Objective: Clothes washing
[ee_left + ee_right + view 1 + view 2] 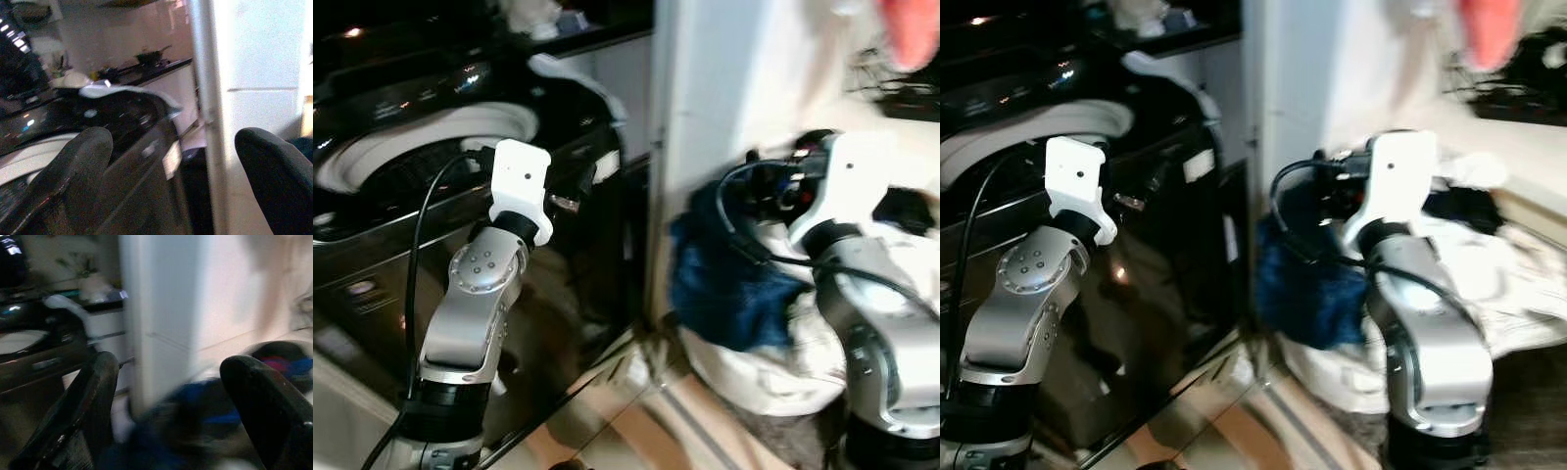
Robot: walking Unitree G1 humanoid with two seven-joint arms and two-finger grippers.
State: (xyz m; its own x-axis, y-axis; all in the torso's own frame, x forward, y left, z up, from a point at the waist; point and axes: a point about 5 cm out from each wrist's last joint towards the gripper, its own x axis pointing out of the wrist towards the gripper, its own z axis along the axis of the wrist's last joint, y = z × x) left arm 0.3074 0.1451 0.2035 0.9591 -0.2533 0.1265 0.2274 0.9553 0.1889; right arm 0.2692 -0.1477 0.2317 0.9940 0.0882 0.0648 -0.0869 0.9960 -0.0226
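Right gripper (166,406) spread above blue garment (195,431)

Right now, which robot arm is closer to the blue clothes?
The right one. The right gripper is open just above the blue clothes on the white pile. The left gripper, open too, is over by the black washing machine.

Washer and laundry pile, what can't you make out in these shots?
- Washer drum contents: too dark in the eye views; the left arm crosses in front.
- Blue garment: type unclear, blurred, partly behind the right arm.
- Right gripper: fingers apart, garment below smeared by motion, contact unclear.
- Pink blur: cut off by the top edge.
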